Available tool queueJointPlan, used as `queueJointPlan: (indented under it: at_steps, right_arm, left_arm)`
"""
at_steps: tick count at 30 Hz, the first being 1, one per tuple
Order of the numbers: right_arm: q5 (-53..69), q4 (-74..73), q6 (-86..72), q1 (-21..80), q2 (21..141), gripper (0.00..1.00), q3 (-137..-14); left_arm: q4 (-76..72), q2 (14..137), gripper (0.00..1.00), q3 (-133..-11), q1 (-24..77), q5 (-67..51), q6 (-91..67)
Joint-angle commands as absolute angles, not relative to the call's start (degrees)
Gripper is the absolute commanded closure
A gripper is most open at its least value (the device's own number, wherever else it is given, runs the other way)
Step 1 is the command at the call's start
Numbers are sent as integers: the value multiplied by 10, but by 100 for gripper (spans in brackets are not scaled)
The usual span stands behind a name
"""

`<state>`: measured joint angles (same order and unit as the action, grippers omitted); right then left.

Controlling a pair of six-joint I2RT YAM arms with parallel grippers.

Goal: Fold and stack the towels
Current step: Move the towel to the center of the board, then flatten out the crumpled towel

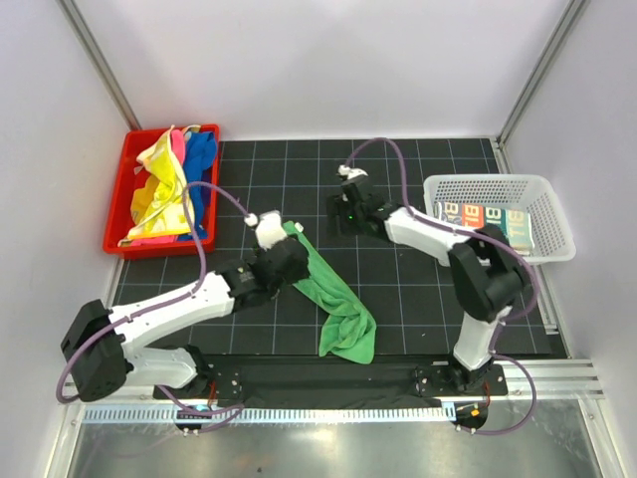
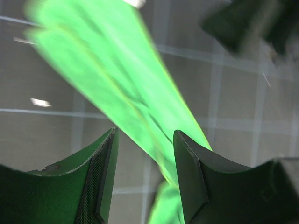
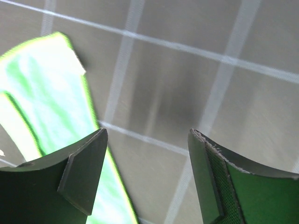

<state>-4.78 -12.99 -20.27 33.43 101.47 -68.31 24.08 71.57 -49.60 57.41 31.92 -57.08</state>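
Plain green cloth towel (image 1: pixel 343 309) lies centre of black gridded mat (image 1: pixel 418 289), drawn into a long strip with bunched near end, likely to flatten it before folding; left gripper (image 2: pixel 145 133) jaws stand apart above its far end, right gripper (image 3: pixel 147 133) jaws apart and empty just right.

A green towel (image 1: pixel 343 299) lies stretched diagonally on the mat (image 1: pixel 418 289), bunched at its near end; yellow, pink and blue towels (image 1: pixel 169 189) sit, apparently crumpled, in the red bin (image 1: pixel 115 204).
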Motion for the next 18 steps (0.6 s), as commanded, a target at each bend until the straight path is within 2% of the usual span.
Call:
queueJointPlan:
  at_steps: [1,5,14,17,18]
  right_arm:
    - [-33,-104,-178,363,1071,24,-770]
    - [-37,-115,-169,390,1172,27,-868]
    - [-84,-152,-169,435,1288,31,-1018]
    - [-107,-177,-168,451,1318,34,-1057]
    - [-117,-199,-167,455,1338,39,-1070]
  left_arm:
    - [305,700,46,-515,500,359,-609]
    - [367,717,44,-546,451,374,-664]
    - [390,739,43,-570,409,361,-693]
    - [388,739,43,-568,398,356,-693]
    - [387,740,43,-568,395,352,-693]
